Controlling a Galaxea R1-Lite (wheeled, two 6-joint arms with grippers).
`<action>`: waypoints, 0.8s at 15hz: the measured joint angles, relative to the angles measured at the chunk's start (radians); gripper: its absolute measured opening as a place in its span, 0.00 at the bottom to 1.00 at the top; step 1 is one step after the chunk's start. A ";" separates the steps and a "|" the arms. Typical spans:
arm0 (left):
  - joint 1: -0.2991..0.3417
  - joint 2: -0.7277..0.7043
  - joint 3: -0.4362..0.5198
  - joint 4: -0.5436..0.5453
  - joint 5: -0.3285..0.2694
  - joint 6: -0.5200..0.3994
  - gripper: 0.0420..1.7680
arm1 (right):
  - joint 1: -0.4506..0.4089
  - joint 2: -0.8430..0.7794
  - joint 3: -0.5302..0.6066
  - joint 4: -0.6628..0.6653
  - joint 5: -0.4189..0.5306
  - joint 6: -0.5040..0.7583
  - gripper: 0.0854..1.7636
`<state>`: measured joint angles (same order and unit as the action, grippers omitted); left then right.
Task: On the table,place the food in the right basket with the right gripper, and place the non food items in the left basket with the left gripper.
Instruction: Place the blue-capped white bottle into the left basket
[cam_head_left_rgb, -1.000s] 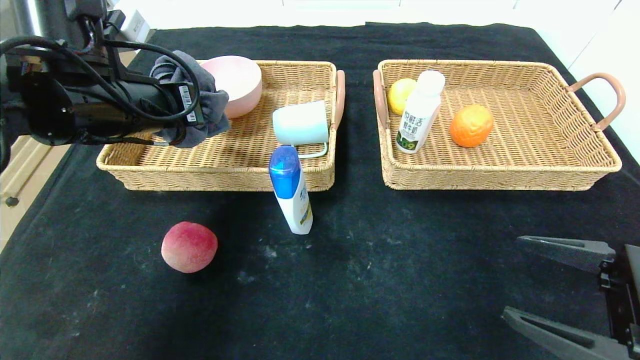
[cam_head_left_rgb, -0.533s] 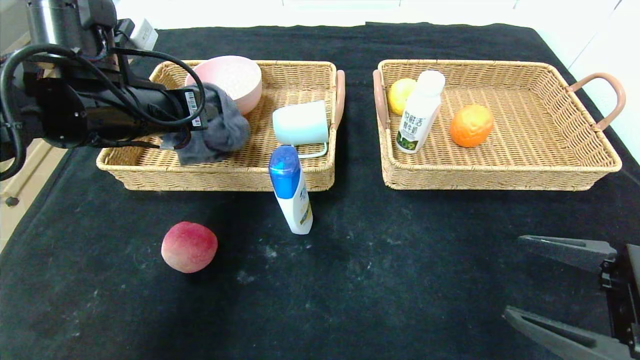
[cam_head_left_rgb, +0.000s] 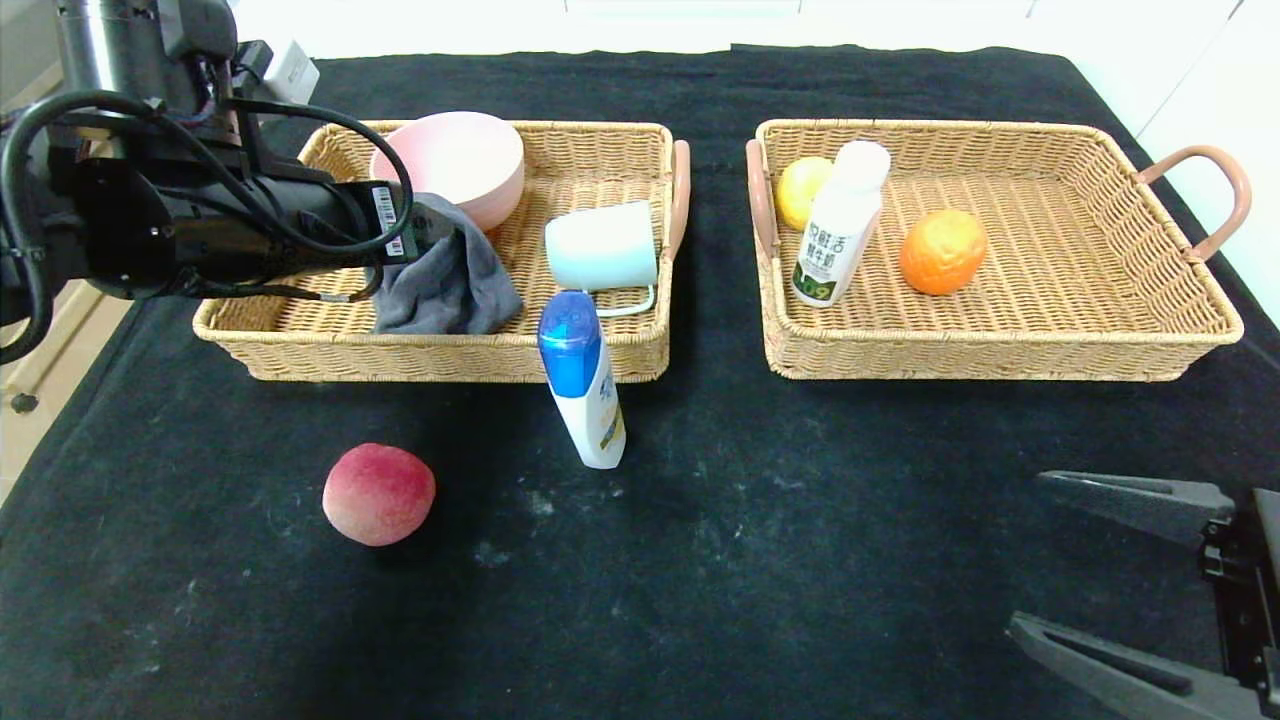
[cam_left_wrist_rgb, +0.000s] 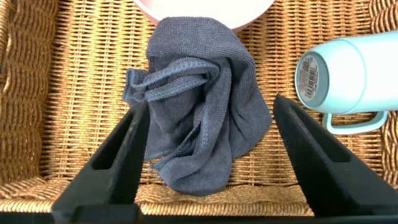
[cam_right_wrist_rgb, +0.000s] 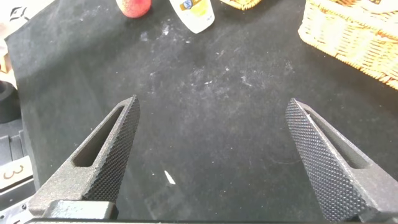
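My left gripper (cam_head_left_rgb: 425, 228) hangs open over the left basket (cam_head_left_rgb: 450, 357). A grey cloth (cam_head_left_rgb: 450, 290) lies loose on the wicker floor (cam_left_wrist_rgb: 81, 93), between the spread fingers (cam_left_wrist_rgb: 118, 155) and apart from both. The right basket (cam_head_left_rgb: 1000, 357) holds a yellow fruit (cam_head_left_rgb: 800, 190), a white green-labelled bottle (cam_head_left_rgb: 838, 225) and an orange (cam_head_left_rgb: 942, 251). On the table (cam_head_left_rgb: 800, 520) a pink-red peach (cam_head_left_rgb: 378, 494) sits at the near left. My right gripper (cam_head_left_rgb: 1025, 552) rests open and empty at the near right, over bare cloth (cam_right_wrist_rgb: 212, 101).
A blue-capped white bottle (cam_head_left_rgb: 585, 385) stands on the table just in front of the left basket. In that basket a pink bowl (cam_head_left_rgb: 455, 160) sits behind the grey cloth and a light blue cup (cam_head_left_rgb: 600, 245) lies on its side.
My left gripper has opened and let go of the grey cloth, which dropped onto the left basket's floor. The right arm has not moved.
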<state>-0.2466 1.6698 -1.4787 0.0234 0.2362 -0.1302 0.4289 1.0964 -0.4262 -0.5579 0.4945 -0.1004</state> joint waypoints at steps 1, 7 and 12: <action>0.000 -0.002 0.000 0.001 0.000 0.002 0.84 | 0.000 0.000 0.001 0.000 0.000 0.000 0.97; -0.046 -0.095 0.118 0.001 -0.002 0.010 0.91 | -0.001 -0.001 0.000 0.000 0.000 0.001 0.97; -0.156 -0.288 0.359 0.000 -0.038 0.061 0.94 | -0.002 -0.001 0.000 0.000 -0.002 0.001 0.97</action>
<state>-0.4026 1.3817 -1.1200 0.0230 0.1981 -0.0696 0.4272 1.0949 -0.4266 -0.5579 0.4926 -0.0989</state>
